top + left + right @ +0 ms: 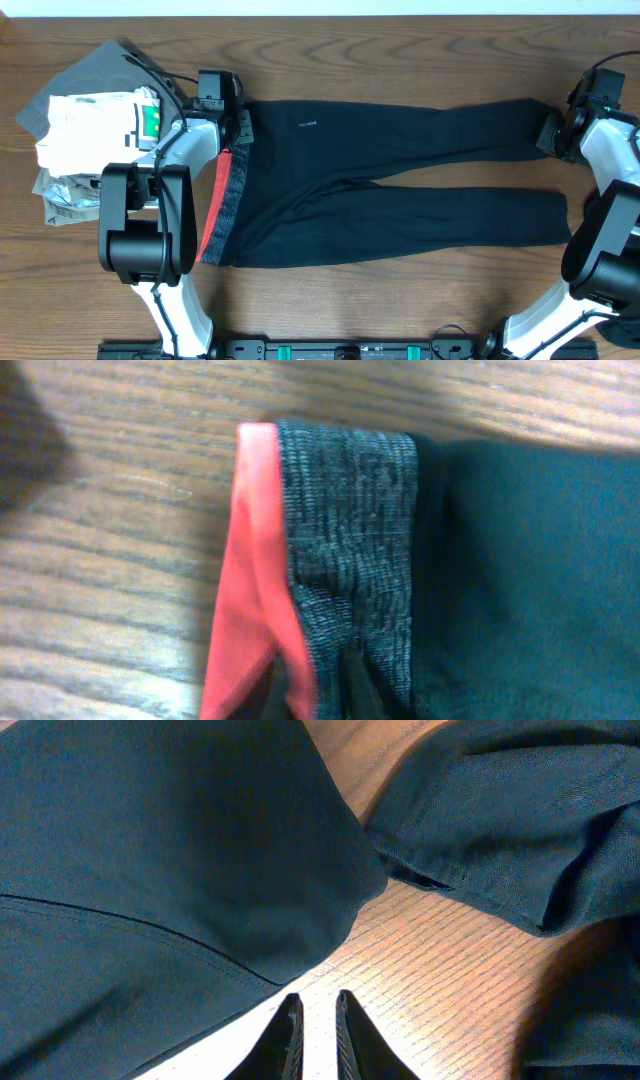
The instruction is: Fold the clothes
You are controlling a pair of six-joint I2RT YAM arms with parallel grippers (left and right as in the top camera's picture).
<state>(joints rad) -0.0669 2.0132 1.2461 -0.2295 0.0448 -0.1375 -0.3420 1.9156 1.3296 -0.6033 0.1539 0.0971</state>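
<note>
Trousers (400, 190) lie flat on table (400, 305), legs rightward. Left gripper (312, 685) clenched on waistband (350, 530) corner. Right gripper (318, 1005) pinched closed, empty, over wood beside trousers.

Even, fairly bright light from above falls on the wooden table (400, 40), casting soft shadows. The left wrist view is blurred, with pale glare on the wood at top. In the right wrist view, the black trousers (150, 850) look dim and teal-tinted.
</note>
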